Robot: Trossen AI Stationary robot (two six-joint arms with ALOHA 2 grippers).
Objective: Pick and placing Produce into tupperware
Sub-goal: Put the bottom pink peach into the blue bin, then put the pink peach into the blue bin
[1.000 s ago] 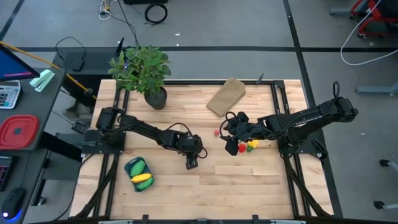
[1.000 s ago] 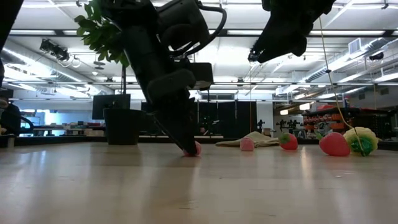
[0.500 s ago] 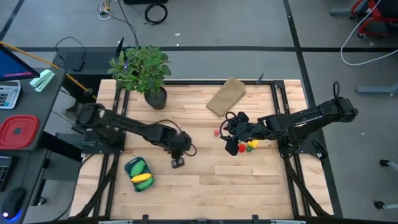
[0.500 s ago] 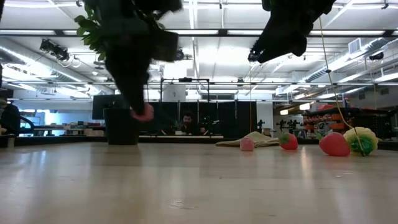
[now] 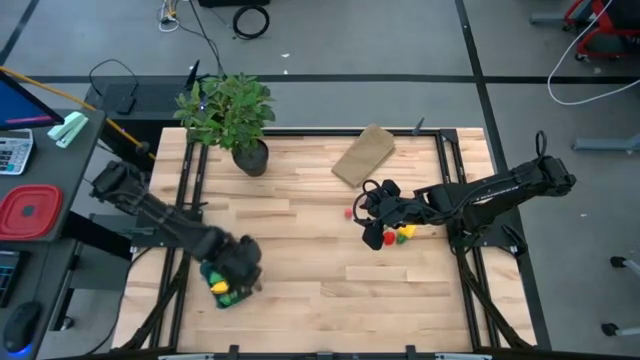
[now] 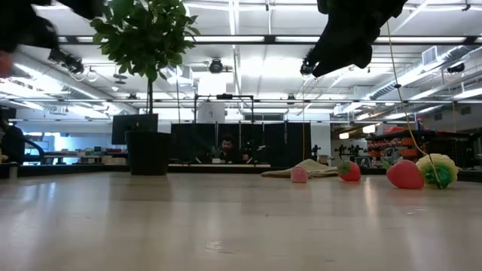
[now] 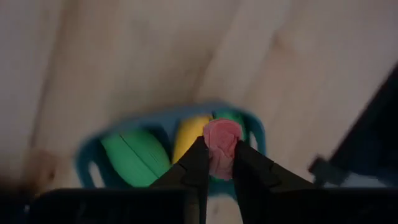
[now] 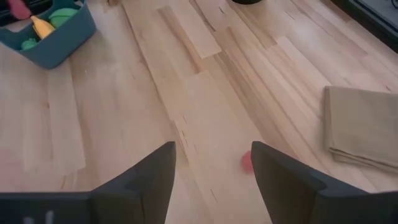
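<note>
The tupperware (image 7: 255,134) sat at the table's seven o'clock, no lettering readable; the left gripper (image 7: 219,163) above it pinched a pink piece (image 7: 221,142); the right gripper (image 8: 211,163), fingers spread, waited at three o'clock.

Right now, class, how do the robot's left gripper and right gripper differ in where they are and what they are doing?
The left gripper is shut on a small pink piece; the right gripper is open and holds nothing. The left gripper hangs over the blue tupperware, which holds green and yellow produce; the right gripper is over bare table with a small red piece ahead. Both are dark and two-fingered.
</note>
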